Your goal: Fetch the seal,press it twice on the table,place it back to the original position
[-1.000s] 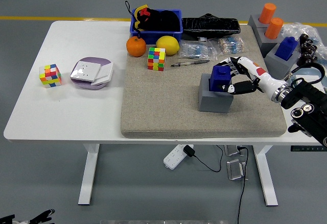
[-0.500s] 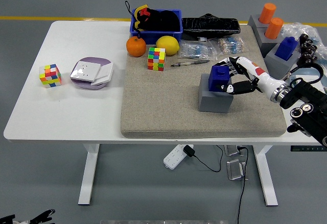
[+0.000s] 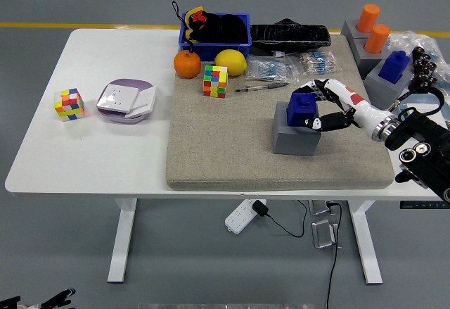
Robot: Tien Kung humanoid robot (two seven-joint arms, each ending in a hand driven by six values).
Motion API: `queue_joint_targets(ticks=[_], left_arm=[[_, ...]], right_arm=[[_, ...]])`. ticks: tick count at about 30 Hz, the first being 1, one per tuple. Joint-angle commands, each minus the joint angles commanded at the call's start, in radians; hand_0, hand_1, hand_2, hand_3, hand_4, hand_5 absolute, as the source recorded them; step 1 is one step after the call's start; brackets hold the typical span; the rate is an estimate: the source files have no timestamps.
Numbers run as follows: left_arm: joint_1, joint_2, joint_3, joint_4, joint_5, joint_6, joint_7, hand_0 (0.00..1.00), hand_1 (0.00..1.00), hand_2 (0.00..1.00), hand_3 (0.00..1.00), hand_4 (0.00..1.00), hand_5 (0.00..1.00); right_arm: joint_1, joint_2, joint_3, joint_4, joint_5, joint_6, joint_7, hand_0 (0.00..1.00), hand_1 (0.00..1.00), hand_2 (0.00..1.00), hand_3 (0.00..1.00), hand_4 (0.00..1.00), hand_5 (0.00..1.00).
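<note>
Right hand curled around the blue seal, gripping it where it sits on its grey block on the desk.

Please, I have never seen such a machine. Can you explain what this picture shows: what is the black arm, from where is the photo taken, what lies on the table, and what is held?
The photo comes from a camera on the robot's head, looking down over a white table. The black arm entering from the right is the robot's own; its right hand has five fingers, curled around a blue seal that sits on a gray block. The left arm is not visible. A beige mat covers part of the table. On it lie an orange, a lemon, a colorful cube and a pen. Left of the mat are another cube and a white-purple box.
</note>
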State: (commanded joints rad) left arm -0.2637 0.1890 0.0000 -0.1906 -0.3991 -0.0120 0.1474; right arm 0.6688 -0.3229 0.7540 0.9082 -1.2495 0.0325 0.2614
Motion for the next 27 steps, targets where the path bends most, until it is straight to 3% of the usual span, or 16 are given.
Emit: queue_joint_targets(ticks=[17,18,27], left_arm=[[0.001,0.005,-0.007,-0.001,0.011,0.002,0.004,0.814,0.791,0.769,0.804,0.694,0.423],[0.001,0.005,-0.009,-0.001,0.015,0.002,0.005,0.814,0.791,0.769,0.804,0.694,0.424],[0.003,0.007,-0.016,-0.002,0.026,0.004,0.007,0.814,0.791,0.769,0.803,0.695,0.424]], right_arm=[[-0.004,0.000,0.007,-0.003,-0.015,0.014,-0.009,0.813,0.806,0.802,0.807,0.955,0.002],[-0.004,0.000,0.008,-0.003,-0.015,0.012,-0.009,0.876,0.873,0.856,0.884,0.998,0.102],[-0.011,-0.003,0.024,-0.006,-0.025,0.017,-0.014,0.904,0.901,0.892,0.912,0.998,0.127]])
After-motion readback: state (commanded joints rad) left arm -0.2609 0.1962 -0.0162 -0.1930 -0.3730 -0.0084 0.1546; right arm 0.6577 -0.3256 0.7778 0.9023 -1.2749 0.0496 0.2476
